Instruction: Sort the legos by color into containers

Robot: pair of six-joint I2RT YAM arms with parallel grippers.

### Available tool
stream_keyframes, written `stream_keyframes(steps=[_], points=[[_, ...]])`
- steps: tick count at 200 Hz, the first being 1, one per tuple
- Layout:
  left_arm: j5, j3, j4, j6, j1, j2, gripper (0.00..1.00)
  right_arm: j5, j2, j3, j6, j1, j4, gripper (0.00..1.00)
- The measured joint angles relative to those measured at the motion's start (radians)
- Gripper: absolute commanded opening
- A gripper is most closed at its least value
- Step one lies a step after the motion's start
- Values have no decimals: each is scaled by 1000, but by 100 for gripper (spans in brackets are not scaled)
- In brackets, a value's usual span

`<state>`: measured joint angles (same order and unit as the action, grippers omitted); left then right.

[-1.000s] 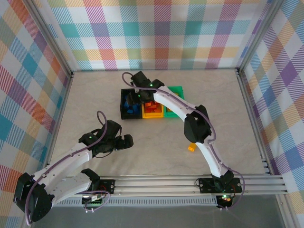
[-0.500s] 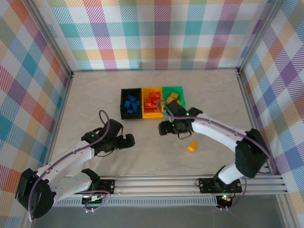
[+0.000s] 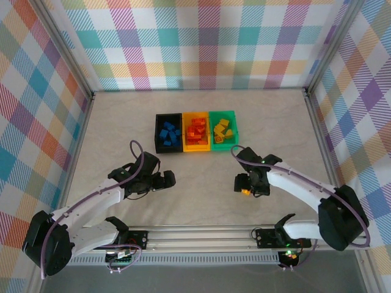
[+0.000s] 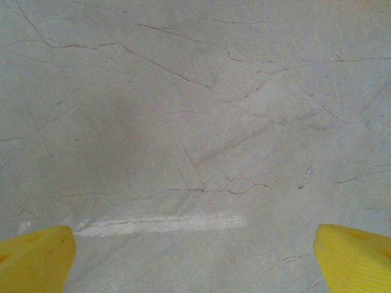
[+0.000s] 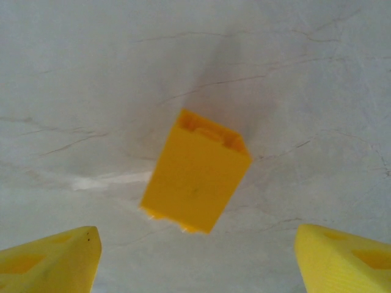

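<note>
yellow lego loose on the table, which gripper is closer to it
Right. The right gripper hangs open directly over the yellow lego, jaws either side. The left gripper is open over bare table, far off to its left.

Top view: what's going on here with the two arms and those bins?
The right pincer hovers open over one loose brick on the table, not touching it. The left pincer is open above bare table, holding nothing. The rest are sorted: blue bricks in the black bin, orange bricks in the orange bin, yellow bricks in the green bin.
</note>
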<state>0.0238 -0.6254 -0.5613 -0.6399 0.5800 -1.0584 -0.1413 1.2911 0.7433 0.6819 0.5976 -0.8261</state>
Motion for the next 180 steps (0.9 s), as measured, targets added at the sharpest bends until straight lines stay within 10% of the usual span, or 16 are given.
stream_keyframes(steps=[130, 180], points=[[13, 1, 23, -4, 0, -23, 100, 59, 111, -19, -42, -73, 161, 35], [13, 1, 23, -8, 0, -27, 100, 75, 56, 93, -108, -73, 117, 33]])
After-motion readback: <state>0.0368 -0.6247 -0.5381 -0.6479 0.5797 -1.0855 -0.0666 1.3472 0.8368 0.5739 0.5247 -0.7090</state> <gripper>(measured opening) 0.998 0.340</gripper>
